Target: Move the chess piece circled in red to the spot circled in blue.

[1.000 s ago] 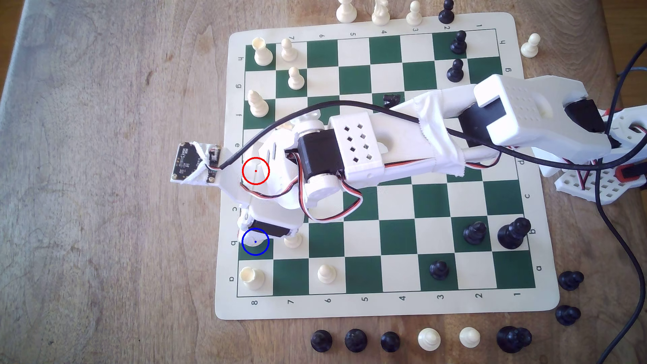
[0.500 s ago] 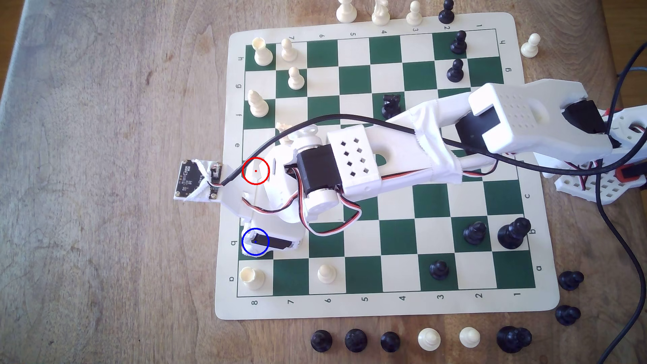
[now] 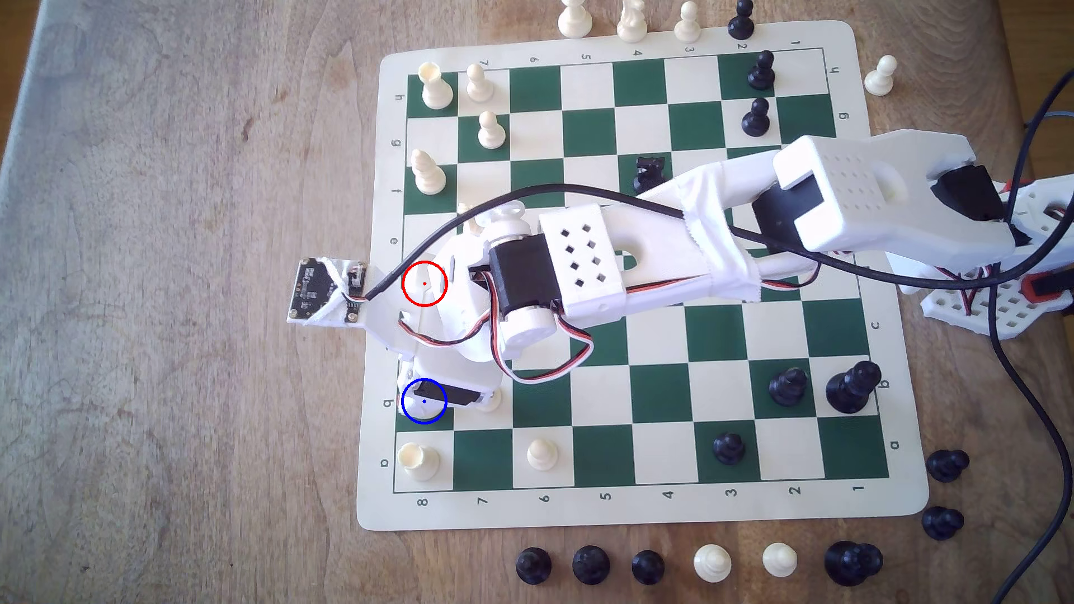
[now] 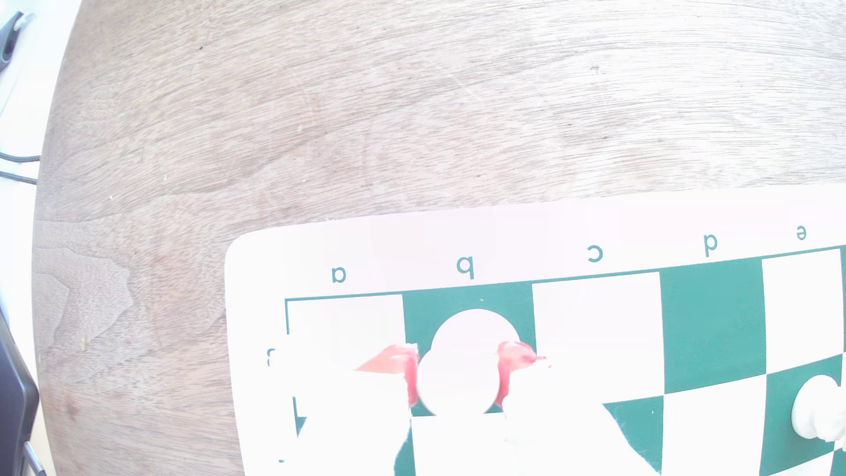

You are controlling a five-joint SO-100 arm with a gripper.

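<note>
The chess piece circled in red is a tall cream piece. It stands upright on the spot circled in blue (image 4: 467,297), the dark green square by the letter b at the board's edge. My gripper (image 4: 458,382) is shut on it, with a red pad (image 4: 411,382) pressed to each side of its head. In the exterior view my wrist covers most of that ringed square (image 3: 443,423), and a sliver of the piece (image 3: 427,411) shows inside the blue ring. The red ring lies over my wrist, and in the wrist view the green square by the letter d (image 4: 712,320) is bare.
A cream rook (image 3: 418,462) stands one square from the blue ring, and a cream pawn (image 3: 488,402) peeks out beside my gripper. Another cream pawn (image 3: 541,454), a cream bishop (image 3: 427,172) and several black pieces share the board. A row of captured pieces (image 3: 712,562) lines the table below the mat.
My wrist moved down the exterior view toward the blue ring, then eased back slightly. The forearm shifted off the black knight, which now shows more.
</note>
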